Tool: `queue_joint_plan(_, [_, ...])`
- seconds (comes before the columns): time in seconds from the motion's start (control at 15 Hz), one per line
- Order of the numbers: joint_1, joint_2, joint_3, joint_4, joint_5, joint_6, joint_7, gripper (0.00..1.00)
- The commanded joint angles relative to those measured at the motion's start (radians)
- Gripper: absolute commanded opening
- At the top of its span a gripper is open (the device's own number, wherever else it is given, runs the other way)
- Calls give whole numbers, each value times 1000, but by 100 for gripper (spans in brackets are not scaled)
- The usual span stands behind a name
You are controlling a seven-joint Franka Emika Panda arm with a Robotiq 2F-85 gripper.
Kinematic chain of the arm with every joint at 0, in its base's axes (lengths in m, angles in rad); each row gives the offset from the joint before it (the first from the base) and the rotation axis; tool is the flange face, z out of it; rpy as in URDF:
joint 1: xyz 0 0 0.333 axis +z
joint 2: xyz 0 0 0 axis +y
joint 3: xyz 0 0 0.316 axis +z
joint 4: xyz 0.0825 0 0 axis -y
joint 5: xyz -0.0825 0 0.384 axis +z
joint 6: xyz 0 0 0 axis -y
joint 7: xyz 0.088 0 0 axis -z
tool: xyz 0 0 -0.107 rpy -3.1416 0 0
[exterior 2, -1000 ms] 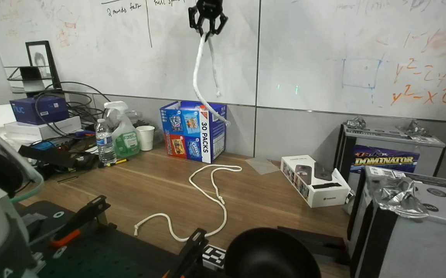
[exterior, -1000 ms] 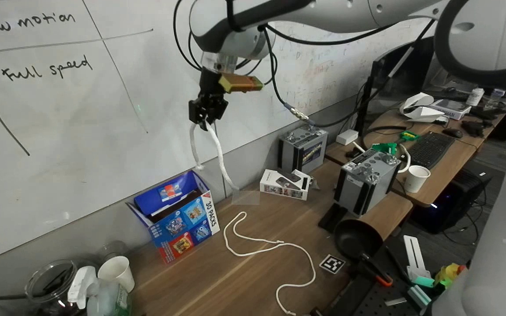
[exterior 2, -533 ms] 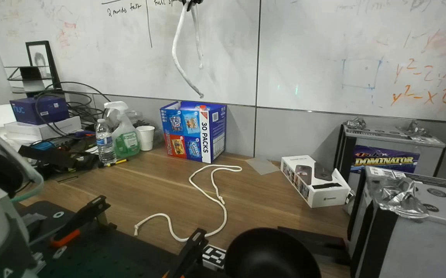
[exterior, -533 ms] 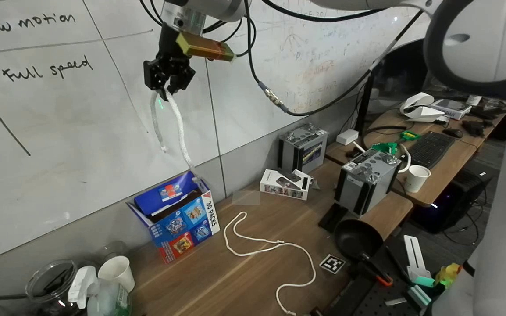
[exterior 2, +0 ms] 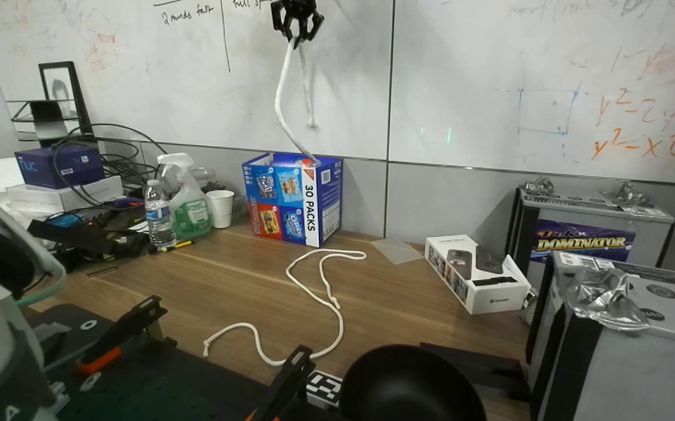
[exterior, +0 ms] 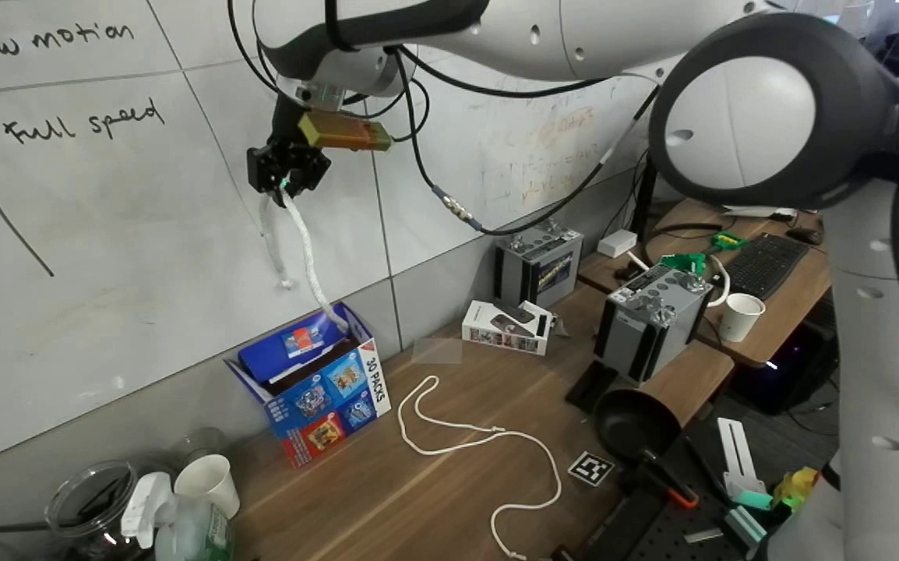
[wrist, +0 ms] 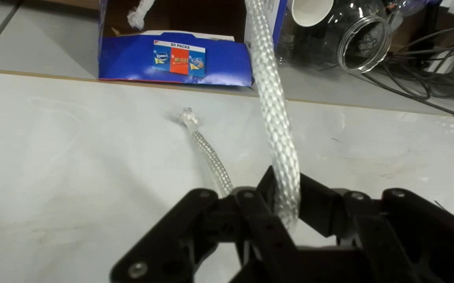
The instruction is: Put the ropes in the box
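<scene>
Hanging: one thick white braided rope point(exterior 2: 279, 105), frayed at both ends; black fingers point(wrist: 317, 204) clamped on it partway along. Long end at the right of the mouth of the snack carton point(exterior: 326, 401), blue, printed "30 PACKS", upright, open-topped, at the far side of the surface point(exterior 2: 220, 275); whether the tip lies below the rim cannot be told. Short end higher, near the whiteboard point(exterior: 130, 234).

Lying: one thin white cord point(exterior: 555, 467), loosely curved on the surface, nearer than the carton; not yet packed.

Handling, as judged: draw the held rope nearer, so that the short end clears the carton's far flap point(wrist: 140, 65); keep the long end over the mouth while lowering, letting the limp length fold inside; part the fingers only once both ends should fall within the walls; then rise straight, lest a strand be dragged out.

Changes: against one second ago, fingers and held rope further left, the long end gone from right of the carton to its mouth; against half a second ago, slightly lower. Carton and lying cord unmoved.
</scene>
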Motion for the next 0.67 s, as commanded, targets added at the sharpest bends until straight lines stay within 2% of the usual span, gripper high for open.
queue_joint_plan(0.0, [6, 75, -10, 72, -4, 41, -28, 5])
queue_joint_plan(0.33, [0, 124, -7, 93, -3, 41, -53, 5])
queue_joint_plan(0.6, [-23, 130, 26, 108, 13, -40, -187, 5])
